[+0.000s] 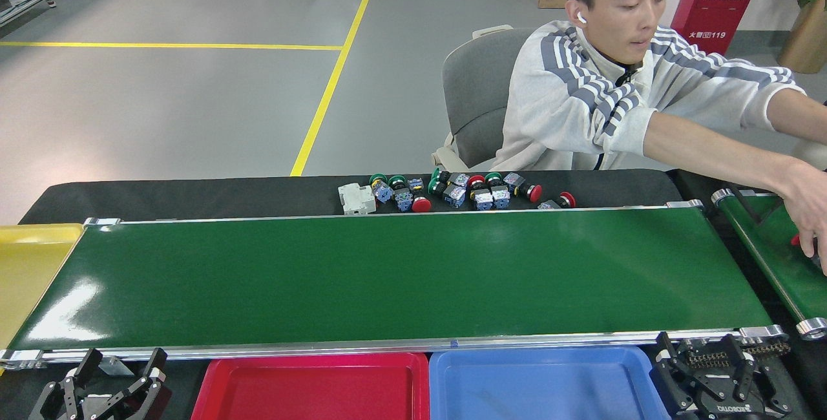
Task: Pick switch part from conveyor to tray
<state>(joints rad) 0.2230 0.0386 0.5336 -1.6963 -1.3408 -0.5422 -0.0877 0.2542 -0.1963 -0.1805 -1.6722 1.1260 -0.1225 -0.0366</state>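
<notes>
The conveyor [387, 278] runs across the middle of the head view, and its glossy green belt carries nothing. A cluster of switch parts [452, 190] with red and green heads lies on the black table just behind the far rail. My left gripper [121, 368] sits open at the bottom left, below the near rail. At the bottom right, my right gripper [704, 358] is also open, beside the blue tray [543, 384]. The red tray [310, 384] lies left of the blue one. Neither gripper holds anything.
A seated person reaches a hand [811, 213] onto the smaller angled green belt [775, 245] at the right, touching a red part [796, 240]. A yellow tray [26, 265] sits at the conveyor's left end. A white block [356, 199] lies beside the parts.
</notes>
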